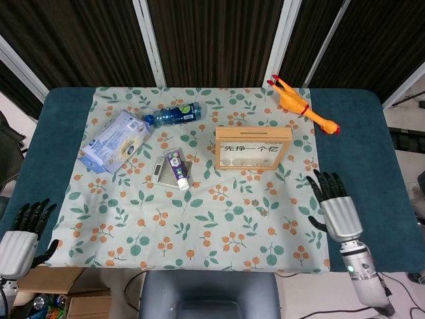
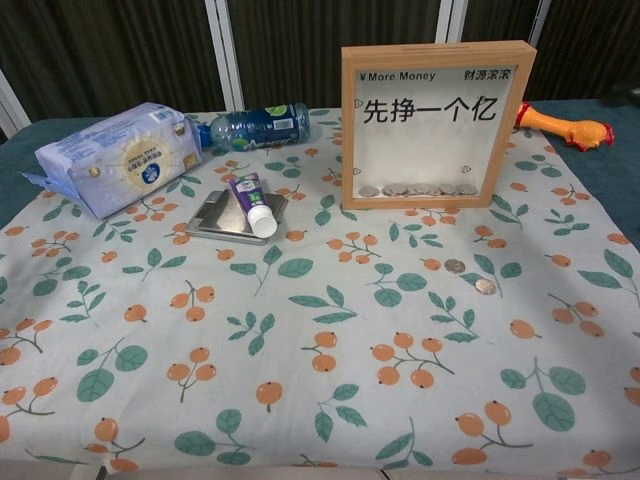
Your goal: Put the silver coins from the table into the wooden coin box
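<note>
Right hand hovers empty with fingers spread, right of two silver coins below the wooden coin box.

Head view high, looking straight down, chest view low, near, facing forward, both sharing the wooden coin box.

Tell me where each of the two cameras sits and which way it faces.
Head view: high above the near table edge, looking almost straight down at the tablecloth; both the left hand and right hand show, fingers spread.
Chest view: low at the near edge, looking forward and down across the table; only blurred fingertips of the right hand show, at the right edge.
Shared: the wooden coin box and two silver coins in front of it.
</note>
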Robot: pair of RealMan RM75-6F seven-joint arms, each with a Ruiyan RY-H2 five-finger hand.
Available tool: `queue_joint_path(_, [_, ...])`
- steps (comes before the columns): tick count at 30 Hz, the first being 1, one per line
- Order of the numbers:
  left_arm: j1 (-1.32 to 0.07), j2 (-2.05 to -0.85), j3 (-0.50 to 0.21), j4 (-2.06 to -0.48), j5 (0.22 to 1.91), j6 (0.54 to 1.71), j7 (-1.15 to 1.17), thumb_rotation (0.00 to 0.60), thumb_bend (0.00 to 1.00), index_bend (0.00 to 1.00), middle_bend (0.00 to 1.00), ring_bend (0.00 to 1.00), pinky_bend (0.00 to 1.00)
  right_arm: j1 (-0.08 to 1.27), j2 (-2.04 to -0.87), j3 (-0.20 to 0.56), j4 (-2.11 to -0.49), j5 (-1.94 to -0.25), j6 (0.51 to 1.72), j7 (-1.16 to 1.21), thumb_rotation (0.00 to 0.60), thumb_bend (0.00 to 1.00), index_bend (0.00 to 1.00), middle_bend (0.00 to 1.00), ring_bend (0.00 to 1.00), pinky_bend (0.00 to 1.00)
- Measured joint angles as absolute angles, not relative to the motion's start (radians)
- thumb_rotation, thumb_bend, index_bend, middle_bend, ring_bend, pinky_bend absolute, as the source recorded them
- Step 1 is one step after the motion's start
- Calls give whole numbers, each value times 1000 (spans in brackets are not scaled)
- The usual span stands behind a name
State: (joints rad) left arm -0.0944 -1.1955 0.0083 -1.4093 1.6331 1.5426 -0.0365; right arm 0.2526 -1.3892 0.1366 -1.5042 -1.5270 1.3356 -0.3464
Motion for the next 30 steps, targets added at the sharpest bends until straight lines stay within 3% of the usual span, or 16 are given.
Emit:
queue_joint_path(14, [-99, -1196, 7, -1390, 1613, 1523, -52, 600, 357, 0, 0, 0, 0, 382, -1680, 180, -1314, -1380, 1205, -514, 600, 333, 6, 0, 0, 0])
queue_joint_path(21, [-101, -1202, 7, -1356, 1606, 1518, -94, 600, 356, 0, 0, 0, 0, 425, -1748, 171, -1210, -1397, 1198, -487, 600, 429, 313, 0, 0, 0])
queue_joint_path(30, [-100, -1207, 8, -1337, 1602, 1520, -117, 600, 356, 0, 0, 0, 0, 450, -1805, 148, -1138, -1394, 1172, -457, 600, 431, 426, 0, 0, 0])
